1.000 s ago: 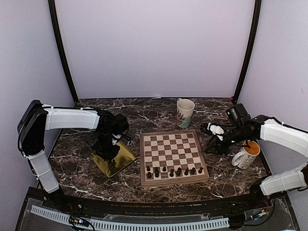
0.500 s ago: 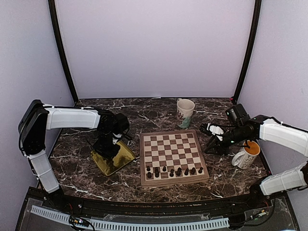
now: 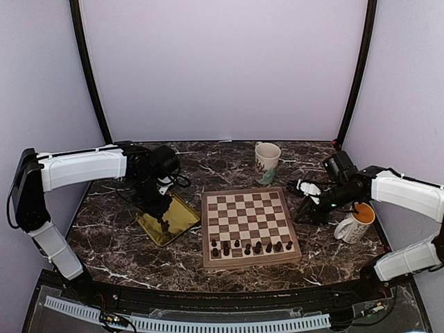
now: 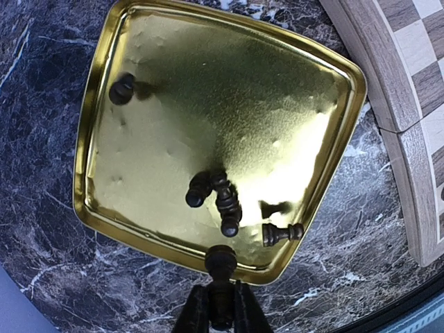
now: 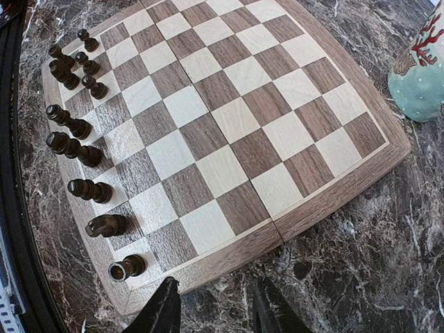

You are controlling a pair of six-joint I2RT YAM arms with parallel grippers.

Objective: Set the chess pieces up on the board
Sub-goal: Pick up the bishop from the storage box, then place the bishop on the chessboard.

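Observation:
The wooden board point(image 3: 206, 229) lies mid-table, and several dark chess pieces point(image 3: 250, 246) stand along its near rows. More chess pieces point(image 4: 218, 201) lie on the gold tray point(image 4: 229, 90) to the board's left, one of them alone point(image 4: 123, 88) in a far corner. Above the tray's near edge my left gripper point(image 4: 222, 305) is shut on one dark piece point(image 4: 222, 267), held by its upper part. My right gripper point(image 5: 216, 305) hangs open and empty over the marble, just off the board's right rim point(image 5: 333, 194). The standing pieces point(image 5: 76, 125) show at the left of that view.
A white patterned mug point(image 3: 267, 161) stands behind the board and shows again point(image 5: 420, 69) at the right wrist view's edge. A second mug point(image 3: 355, 223) with orange liquid stands under the right arm. The tray point(image 3: 182, 215) lies close to the board's left rim point(image 4: 388, 69).
My left gripper has shut on a piece from the tray and risen with it, the arm swinging back and up. The right arm has hardly moved.

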